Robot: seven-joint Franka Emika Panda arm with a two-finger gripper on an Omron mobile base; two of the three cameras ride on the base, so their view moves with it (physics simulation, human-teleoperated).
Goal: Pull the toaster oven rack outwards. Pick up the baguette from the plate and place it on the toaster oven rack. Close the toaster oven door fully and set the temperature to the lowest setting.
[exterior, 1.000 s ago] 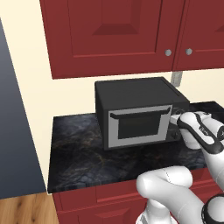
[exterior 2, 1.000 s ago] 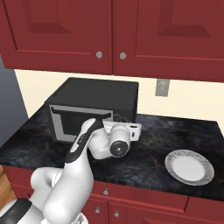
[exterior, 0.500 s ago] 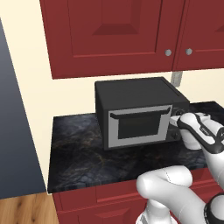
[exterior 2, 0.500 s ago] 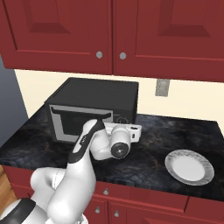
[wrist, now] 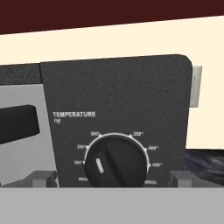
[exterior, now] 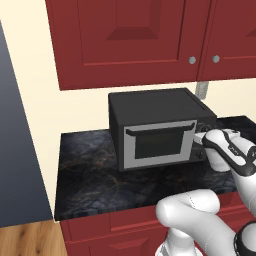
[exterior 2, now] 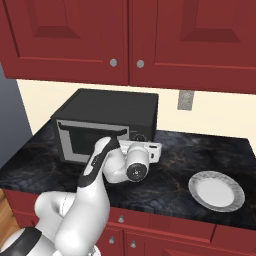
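Note:
The black toaster oven stands on the dark counter, and its silver toaster oven door is shut upright. The rack and the baguette are hidden from view. My gripper is open right in front of the oven's side panel. One fingertip sits to the left of the round black temperature knob and the other to its right, neither touching it. In the base views the white hand is level with the knob panel.
A white plate lies bare on the counter to the right of the oven. Red cabinets hang above, and a wall outlet is behind. The counter's left end meets a drop to the wooden floor.
The hand has edged slightly lower in front of the knob panel. The jaws stay open and the oven has not changed.

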